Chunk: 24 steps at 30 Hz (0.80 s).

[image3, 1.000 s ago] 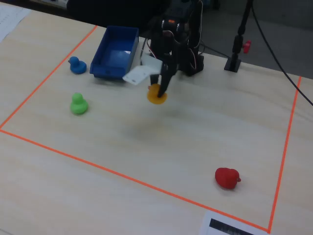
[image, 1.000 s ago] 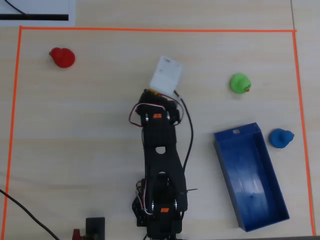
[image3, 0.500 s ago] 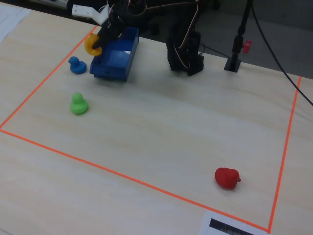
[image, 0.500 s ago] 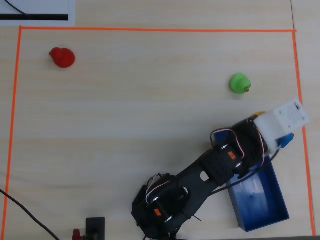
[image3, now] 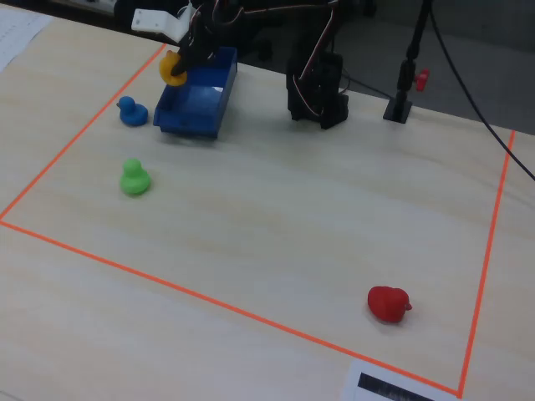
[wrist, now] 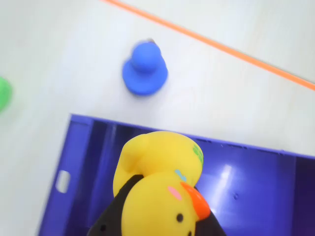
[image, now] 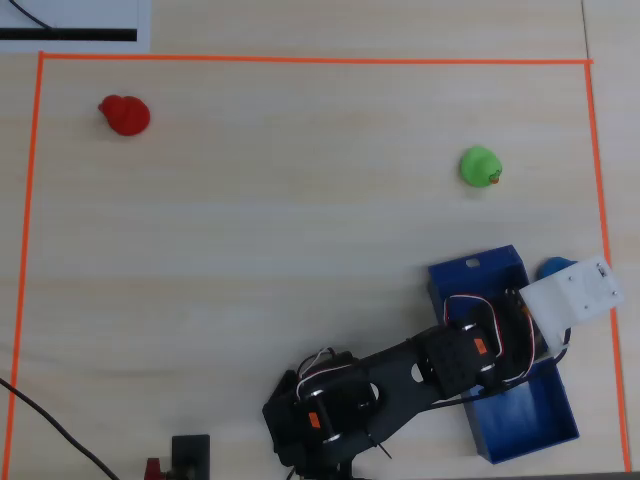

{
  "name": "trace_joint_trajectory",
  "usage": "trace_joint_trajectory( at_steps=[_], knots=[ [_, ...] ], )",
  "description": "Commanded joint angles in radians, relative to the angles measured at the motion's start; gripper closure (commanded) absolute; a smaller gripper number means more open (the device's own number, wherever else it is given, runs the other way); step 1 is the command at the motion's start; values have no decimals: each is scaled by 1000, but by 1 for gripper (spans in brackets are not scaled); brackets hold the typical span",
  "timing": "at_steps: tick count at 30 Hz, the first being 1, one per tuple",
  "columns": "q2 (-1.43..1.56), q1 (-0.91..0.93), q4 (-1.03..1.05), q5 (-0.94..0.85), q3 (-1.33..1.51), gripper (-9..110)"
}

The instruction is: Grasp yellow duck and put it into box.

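The yellow duck (wrist: 158, 189) with its orange beak hangs in the air, and my gripper (wrist: 162, 209) is shut on it, a black finger (wrist: 117, 212) on each side. Right below lies the box (wrist: 256, 182), a long dark-blue tray with a tab slot at its near short end. In the fixed view the yellow duck (image3: 173, 68) is held by the gripper (image3: 179, 63) above the left wall of the box (image3: 201, 104). In the overhead view the white wrist mount (image: 570, 298) hides the duck, over the right side of the box (image: 472, 277).
A blue duck (image3: 131, 110) sits just outside the box. A green duck (image3: 134, 178) stands farther out and a red duck (image3: 389, 303) is at the far corner. Orange tape (image3: 209, 305) frames the table. The arm base (image3: 318, 92) and a black stand (image3: 399, 107) are behind.
The arm swung the yellow duck from the table's middle across to the box. In the last half second it pulled back from beyond the box's wall to above the box.
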Motion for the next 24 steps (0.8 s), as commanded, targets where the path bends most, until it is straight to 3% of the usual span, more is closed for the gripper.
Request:
trace_joint_trajectory(
  at_steps=[1,17,19,24],
  knots=[
    [20,34,11,-51,3,101],
    [-14,64,-229,-160,235,100],
    [-14,63,-242,-149,235,83],
    [-12,55,-259,-129,235,74]
  ],
)
